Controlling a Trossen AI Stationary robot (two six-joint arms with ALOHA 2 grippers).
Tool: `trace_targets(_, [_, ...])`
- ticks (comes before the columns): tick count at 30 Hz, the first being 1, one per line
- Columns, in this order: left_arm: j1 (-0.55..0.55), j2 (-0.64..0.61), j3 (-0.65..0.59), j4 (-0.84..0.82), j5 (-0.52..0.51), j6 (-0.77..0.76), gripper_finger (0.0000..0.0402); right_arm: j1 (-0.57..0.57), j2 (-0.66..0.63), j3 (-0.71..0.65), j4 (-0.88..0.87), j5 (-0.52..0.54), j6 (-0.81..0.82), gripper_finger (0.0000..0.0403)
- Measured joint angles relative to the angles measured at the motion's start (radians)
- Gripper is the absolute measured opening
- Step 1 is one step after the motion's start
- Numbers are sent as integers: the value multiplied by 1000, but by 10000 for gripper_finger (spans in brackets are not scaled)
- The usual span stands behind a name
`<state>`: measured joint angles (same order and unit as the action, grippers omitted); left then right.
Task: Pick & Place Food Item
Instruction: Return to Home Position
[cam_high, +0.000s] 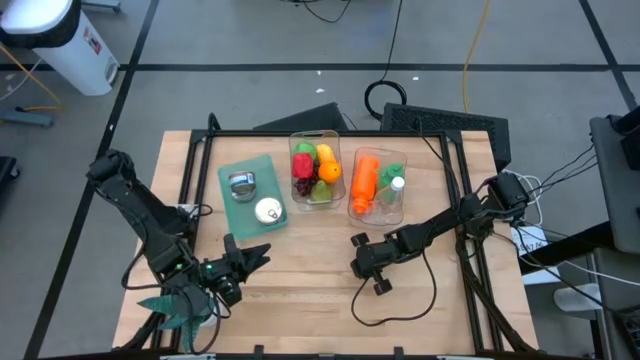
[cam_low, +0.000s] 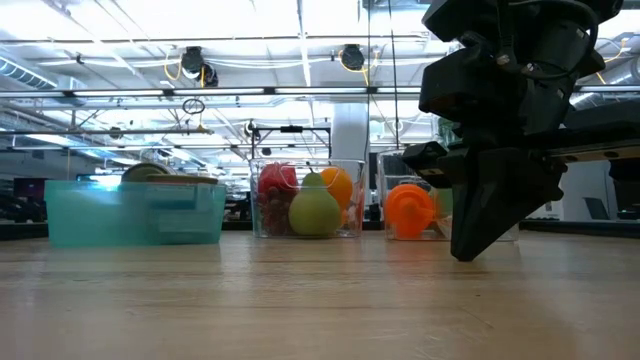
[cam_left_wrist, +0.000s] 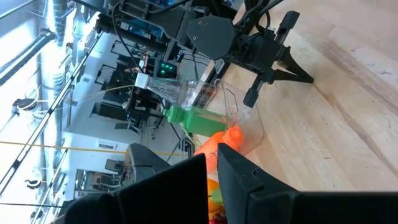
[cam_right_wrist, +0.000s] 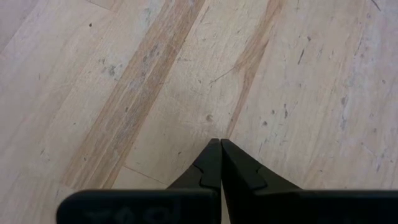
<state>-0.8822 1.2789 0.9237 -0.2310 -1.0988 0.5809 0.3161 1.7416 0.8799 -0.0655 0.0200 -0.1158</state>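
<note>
At the back of the wooden table on the left arm's side, I see the green bin holding 2 tuna cans. They lie side by side, not stacked: the silver-topped can sits toward the rear and the pale-topped can nearer the front. From table height, 1 can top just shows over the bin's wall.

Beside the green bin stands a clear bin of fruit. Next along is a second clear bin with an orange bottle and a green bottle.

My left gripper hangs in front of the green bin, well apart from it. It points across the table toward the other arm. Its fingers are fully shut, with nothing held.

My right gripper is near the table's middle, in front of the bottle bin, aimed down at a slant at bare wood. Its own camera shows the 2 jaws pressed together and empty. The low camera puts its tip just at the board, but I cannot tell whether it touches.
</note>
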Motion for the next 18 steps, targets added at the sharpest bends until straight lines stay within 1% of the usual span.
trace_targets(7, [7, 0, 0, 1, -1, -10, 0, 0, 0, 0, 8, 0, 0, 0])
trace_targets(11, [10, -13, 0, -2, -65, 29, 0, 0, 0, 0, 9, -1, 3, 0])
trace_targets(15, [-16, -61, 0, -23, -82, 98, 0, 0, 0, 0, 10, -7, 3, 0])
trace_targets(18, [-40, -126, 0, -63, -97, 95, 0, 0, 0, 0, 11, -22, 3, 0])
